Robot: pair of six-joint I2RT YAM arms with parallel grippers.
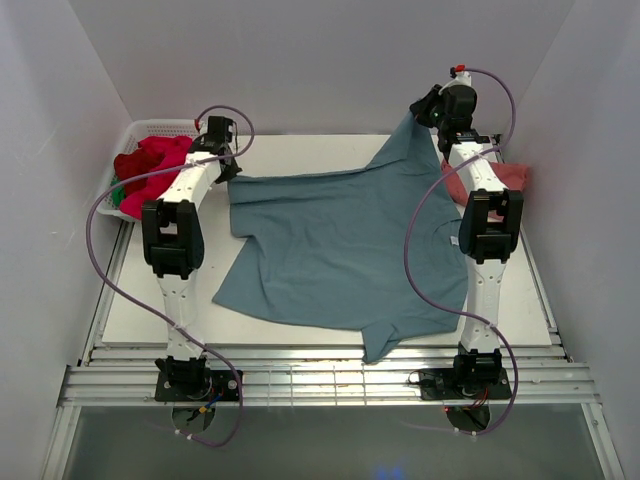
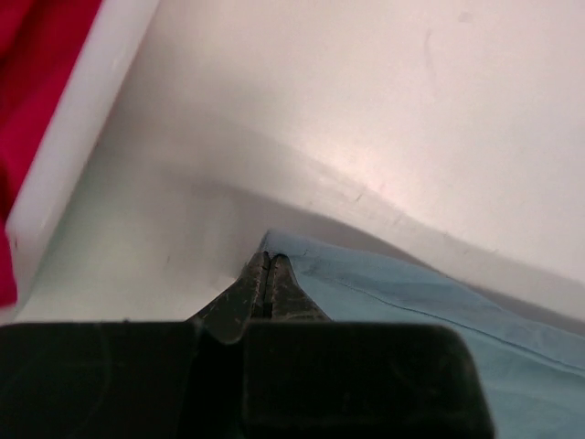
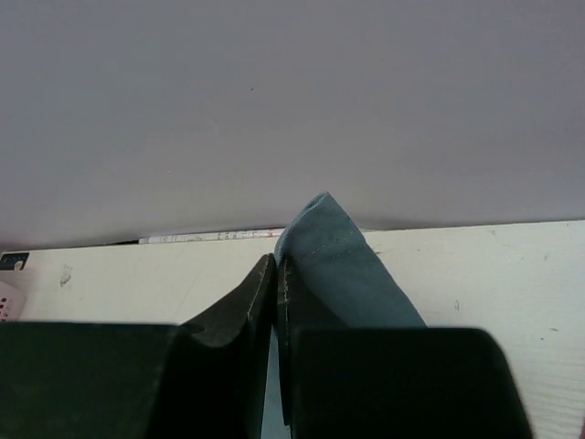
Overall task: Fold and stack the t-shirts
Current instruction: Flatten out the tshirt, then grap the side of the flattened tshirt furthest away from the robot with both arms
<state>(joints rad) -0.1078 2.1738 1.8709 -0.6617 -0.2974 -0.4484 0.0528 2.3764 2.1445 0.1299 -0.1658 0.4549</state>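
Observation:
A large teal-blue t-shirt [image 1: 330, 245] lies spread over the white table [image 1: 170, 300]. My left gripper [image 1: 228, 165] is shut on its far left corner, low at the table; the pinched hem [image 2: 302, 261] shows at the fingertips in the left wrist view. My right gripper [image 1: 432, 110] is shut on the shirt's far right corner and holds it lifted, so the cloth [image 3: 334, 247] rises in a peak beside the jaws. Red t-shirts [image 1: 150, 165] fill the basket at the far left. A salmon-pink t-shirt [image 1: 510, 178] lies behind the right arm.
A white lattice basket [image 1: 150, 128] stands at the table's far left corner, its rim [image 2: 82, 119] close to the left gripper. White walls close in the back and both sides. A metal rail frame [image 1: 330, 375] runs along the near edge.

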